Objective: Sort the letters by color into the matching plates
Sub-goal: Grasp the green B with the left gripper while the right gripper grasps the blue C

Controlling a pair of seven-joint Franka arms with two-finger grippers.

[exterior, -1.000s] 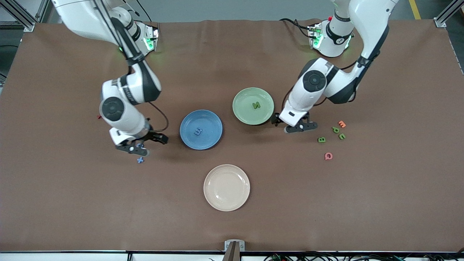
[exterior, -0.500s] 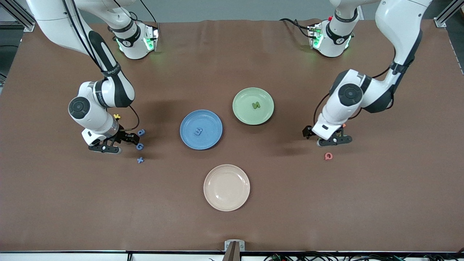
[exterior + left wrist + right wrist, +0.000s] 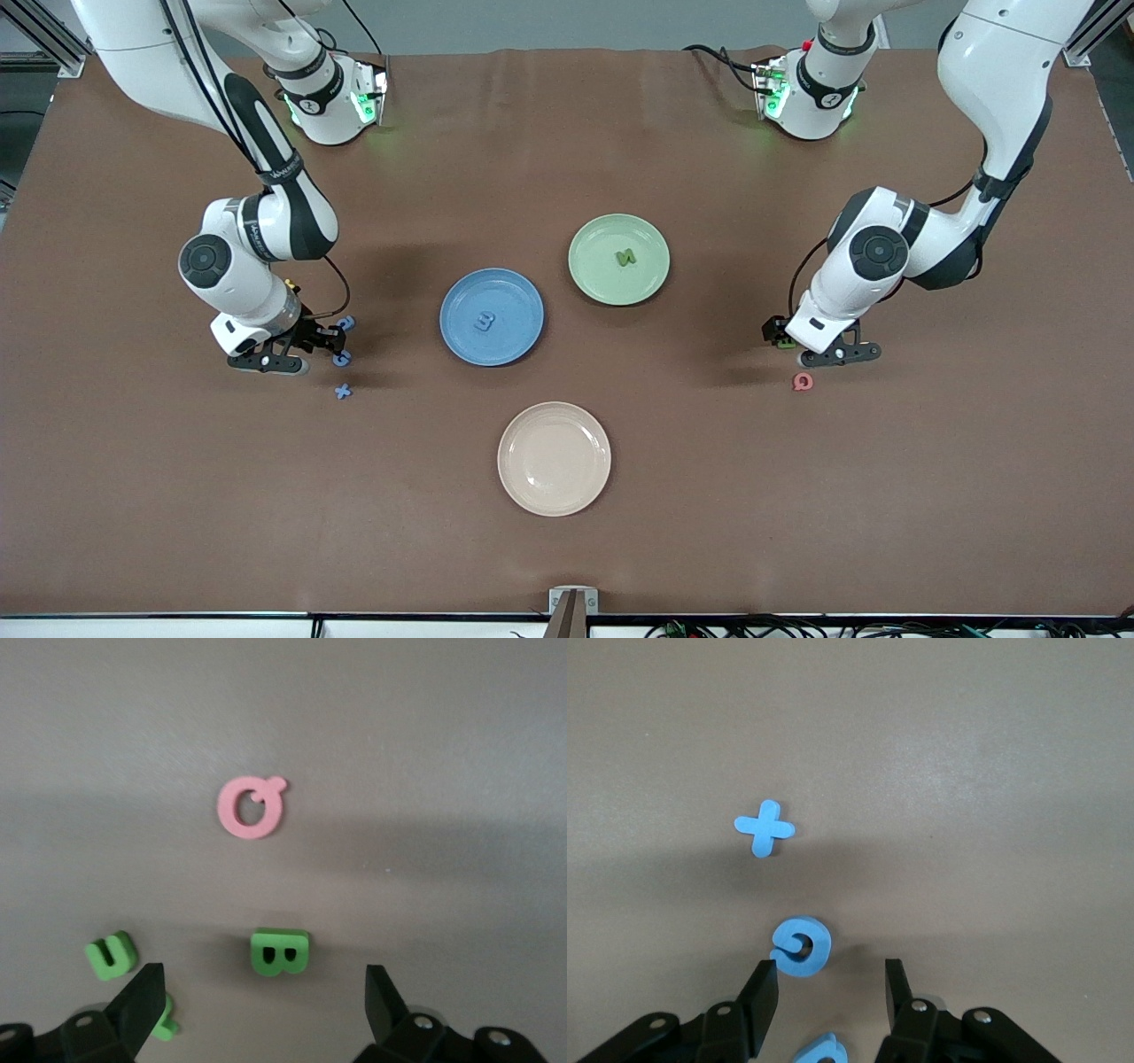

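Note:
The blue plate (image 3: 461, 297) holds one blue letter (image 3: 484, 321), and the pale green plate (image 3: 594, 239) holds a green N (image 3: 625, 258). My right gripper (image 3: 828, 992) is open and low over three blue letters lying toward the right arm's end: a curled one (image 3: 802, 947) just off its fingertips, a second (image 3: 819, 1051) under the wrist, and an X (image 3: 764, 827) farther out. My left gripper (image 3: 263, 997) stands wide open over the green letters, with a B (image 3: 280, 951) ahead of the gap, a U (image 3: 112, 954) to one side and a third (image 3: 166, 1023) half hidden by a finger.
A pink Q (image 3: 252, 808) lies on the table just past the green B, nearer to the front camera. A beige plate (image 3: 554, 458) sits nearer to that camera than the two coloured plates. Brown cloth covers the table (image 3: 567, 549).
My right arm shifted and sank lower over the blue letters, its jaws narrowing. My left arm moved from beside the green plate to over the green letters.

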